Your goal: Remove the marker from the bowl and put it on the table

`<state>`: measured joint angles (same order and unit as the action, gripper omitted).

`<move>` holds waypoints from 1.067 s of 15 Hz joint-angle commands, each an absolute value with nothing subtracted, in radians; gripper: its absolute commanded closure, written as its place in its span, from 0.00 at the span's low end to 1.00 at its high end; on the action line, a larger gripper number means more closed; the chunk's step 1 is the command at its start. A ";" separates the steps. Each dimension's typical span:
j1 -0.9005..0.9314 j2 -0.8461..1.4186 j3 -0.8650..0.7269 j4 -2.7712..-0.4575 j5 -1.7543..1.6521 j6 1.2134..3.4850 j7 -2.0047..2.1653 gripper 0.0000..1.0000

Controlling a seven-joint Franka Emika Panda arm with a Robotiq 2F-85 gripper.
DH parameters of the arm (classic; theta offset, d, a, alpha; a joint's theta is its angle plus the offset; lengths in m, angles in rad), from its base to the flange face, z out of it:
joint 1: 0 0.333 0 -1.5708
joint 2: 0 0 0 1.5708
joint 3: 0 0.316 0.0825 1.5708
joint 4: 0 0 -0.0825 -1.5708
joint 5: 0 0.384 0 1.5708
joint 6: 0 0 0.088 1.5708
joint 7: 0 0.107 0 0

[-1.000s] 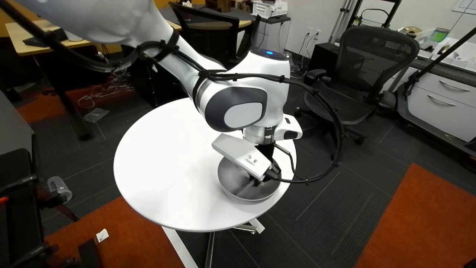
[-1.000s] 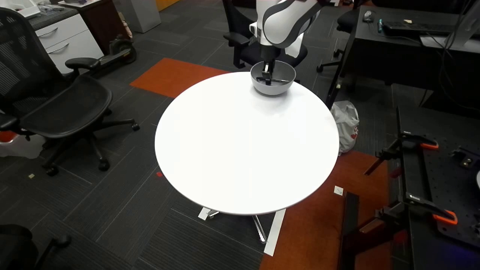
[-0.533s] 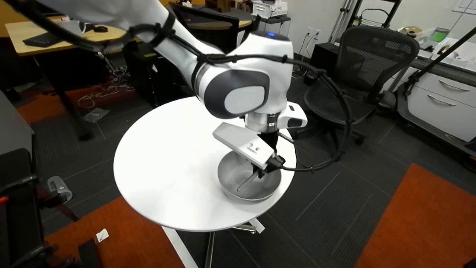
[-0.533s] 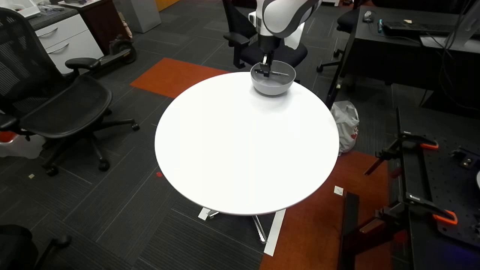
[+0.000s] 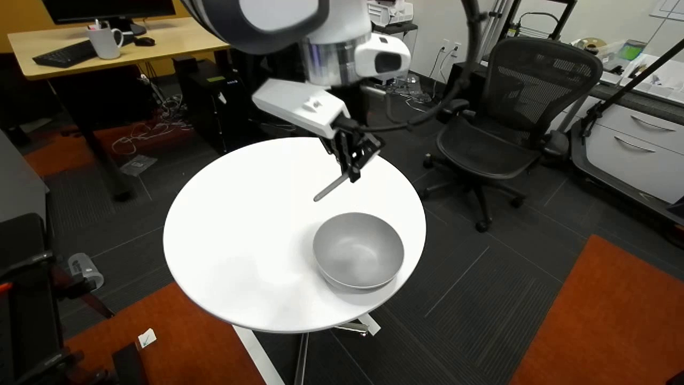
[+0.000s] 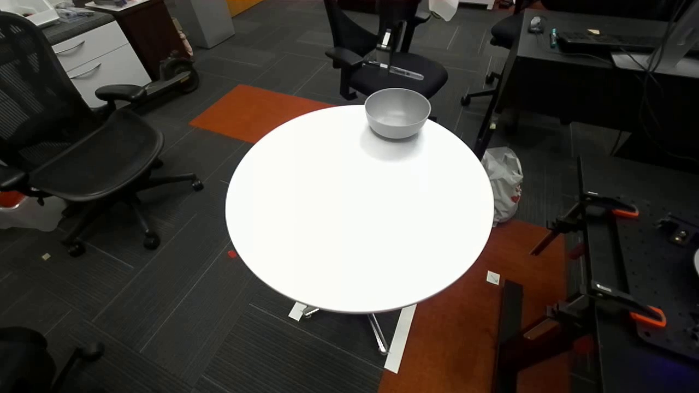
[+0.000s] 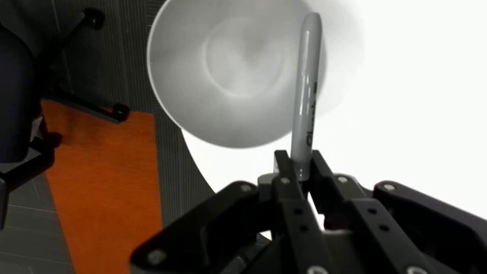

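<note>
Grey marker [image 7: 307, 87] held by the gripper [image 7: 300, 161] above the table [image 7: 403, 114]

The fingers [image 7: 282, 163] are drawn narrow on the marker, pinching it with a long grey length jutting out. In an exterior view, the bowl [image 5: 358, 251] stands upright at the near right of the table, below the marker and apart from it; this view alone shows the mug [image 5: 106, 44] on the wooden desk [image 5: 176, 40] at far left. In an exterior view, the marker appears against a black chair [image 6: 434, 71] beyond the table's far edge; this view alone shows the teal pen [image 6: 554, 37] on a dark desk [image 6: 590, 52] at far right. Only in the wrist view does dark lettering show along the marker; it cannot be made out. A plastic bag [image 6: 503, 185] right of the table bears a red mark, its form unclear. Print on a clear container [image 5: 85, 270] at left is too small to read.
</note>
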<state>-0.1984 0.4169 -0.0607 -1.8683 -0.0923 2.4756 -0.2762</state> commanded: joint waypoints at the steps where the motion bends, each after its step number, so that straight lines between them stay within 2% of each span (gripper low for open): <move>1: -0.106 0.281 -0.048 -2.059 -0.119 2.536 -0.185 0.96; 9: 0.023 0.288 0.021 -2.294 -0.076 2.661 -0.031 0.96; 16: 0.075 0.370 -0.048 -2.420 -0.125 2.928 0.093 0.96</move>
